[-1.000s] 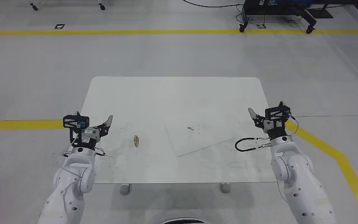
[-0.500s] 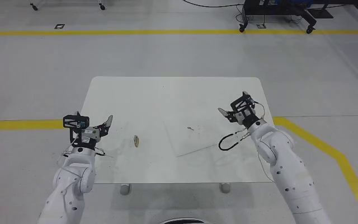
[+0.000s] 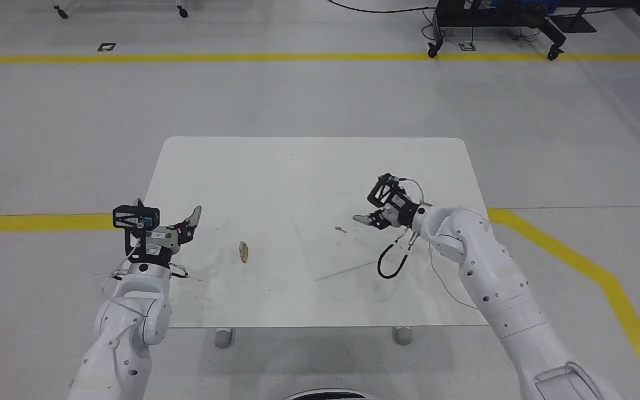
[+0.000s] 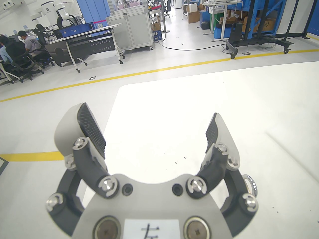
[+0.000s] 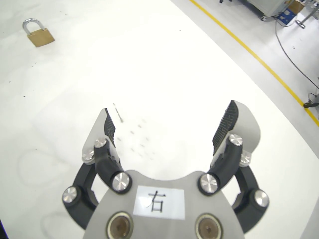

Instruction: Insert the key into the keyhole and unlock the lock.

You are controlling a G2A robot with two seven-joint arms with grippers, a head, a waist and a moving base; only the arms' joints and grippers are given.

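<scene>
A brass padlock (image 3: pixel 243 251) with a silver shackle stands upright on the white table (image 3: pixel 300 160), left of the middle; it is also seen far off as the padlock (image 5: pixel 39 35) in the right wrist view. A small thin metal key (image 3: pixel 341 230) lies near the table's middle, and as the key (image 5: pixel 118 112) it rests just beyond one fingertip. My right gripper (image 3: pixel 368 212) hovers open a little right of the key, nothing between its fingers (image 5: pixel 226 119). My left gripper (image 3: pixel 190 220) stands open over the table's left edge, left of the padlock, holding nothing (image 4: pixel 149 128).
A thin clear sheet (image 3: pixel 350 250) lies on the table under the key area. A black cable (image 3: pixel 392 258) loops below my right wrist. Yellow floor lines (image 3: pixel 300 57) run around the table; carts stand far behind.
My right arm has swung from the table's right edge leftward toward the middle, ending close to the key. The left arm, padlock and key have not moved.
</scene>
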